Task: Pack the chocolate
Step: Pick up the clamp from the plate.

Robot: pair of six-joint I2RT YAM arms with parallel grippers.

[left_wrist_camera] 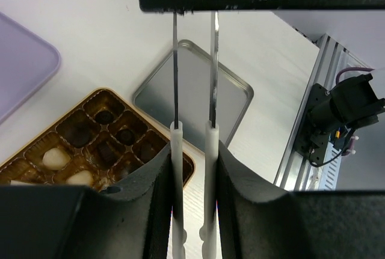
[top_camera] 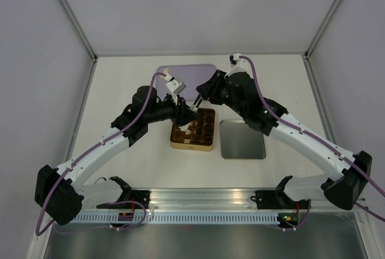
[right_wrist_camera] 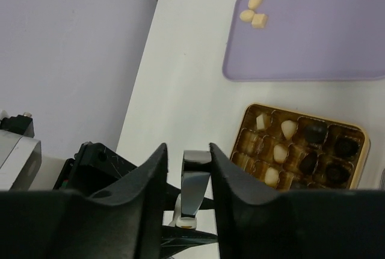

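Most chocolate (right_wrist_camera: 289, 128) sits in the gold tin (right_wrist_camera: 363, 151) and three pale pieces (right_wrist_camera: 253, 15) lie on the purple tray (right_wrist_camera: 313, 42), while the left pincer (left_wrist_camera: 194, 151) clamps the tweezers (left_wrist_camera: 175, 79) and the right pincer's (right_wrist_camera: 187, 151) hold on them is unclear, likely a handover needing a clean release.

L hand (top_camera: 183, 110) + R hand (top_camera: 203, 95) crowd tin (top_camera: 192, 145) — table (top_camera: 114, 85) free leftward.

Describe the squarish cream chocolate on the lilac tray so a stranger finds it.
Find the flat lilac tray beyond the gold gridded tin. Three cream chocolate pieces cluster in one corner. The squarish piece alone has straight edges; its neighbours are rounded.
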